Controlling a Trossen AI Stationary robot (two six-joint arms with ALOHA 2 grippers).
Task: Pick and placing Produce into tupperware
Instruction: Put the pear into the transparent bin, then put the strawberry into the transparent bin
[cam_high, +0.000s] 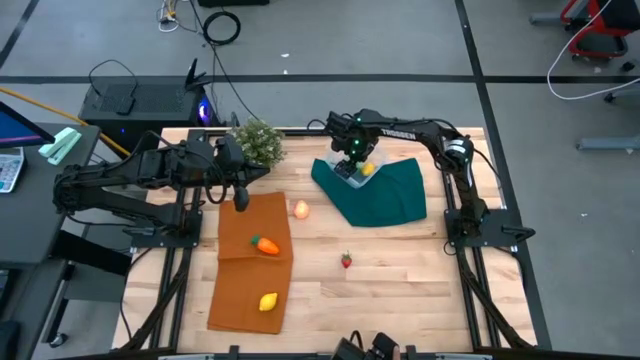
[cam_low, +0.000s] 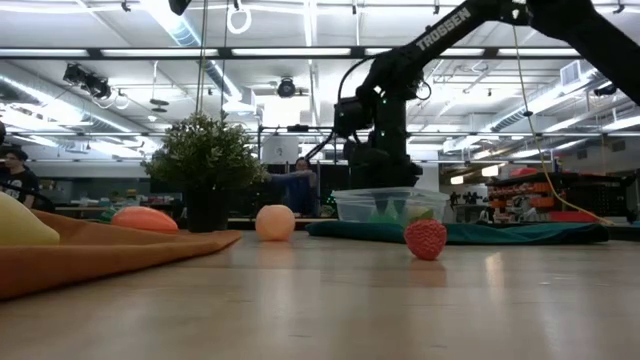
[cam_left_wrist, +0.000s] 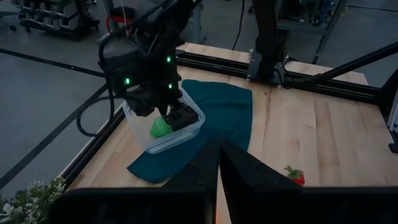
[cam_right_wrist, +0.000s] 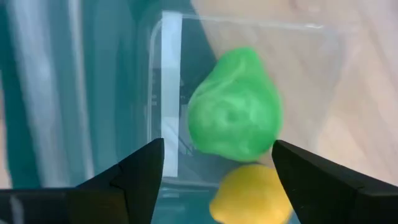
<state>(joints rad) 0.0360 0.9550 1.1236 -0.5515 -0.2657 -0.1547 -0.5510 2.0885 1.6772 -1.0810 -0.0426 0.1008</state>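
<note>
Over the table's far right, a green fruit drops into the tupperware

Left gripper (cam_high: 240, 198) waits, fingers pressed together, above the orange cloth (cam_high: 250, 265) holding the carrot (cam_high: 266, 245) and a lemon (cam_high: 268, 301); right gripper (cam_right_wrist: 211, 168), fingers spread, hangs over the tupperware (cam_high: 348, 170) on the green cloth (cam_high: 385, 195), green fruit (cam_right_wrist: 235, 115) released beside another lemon (cam_right_wrist: 252, 194). Next likely: lift clear, fetch the peach ball (cam_high: 300, 209) or strawberry (cam_high: 347, 260)

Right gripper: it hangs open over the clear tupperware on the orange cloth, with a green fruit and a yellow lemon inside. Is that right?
Not quite. The tupperware sits on the dark green cloth, not the orange one, as the high view shows. The rest holds: the right gripper hangs open over it, with the green fruit and a yellow lemon inside.
</note>
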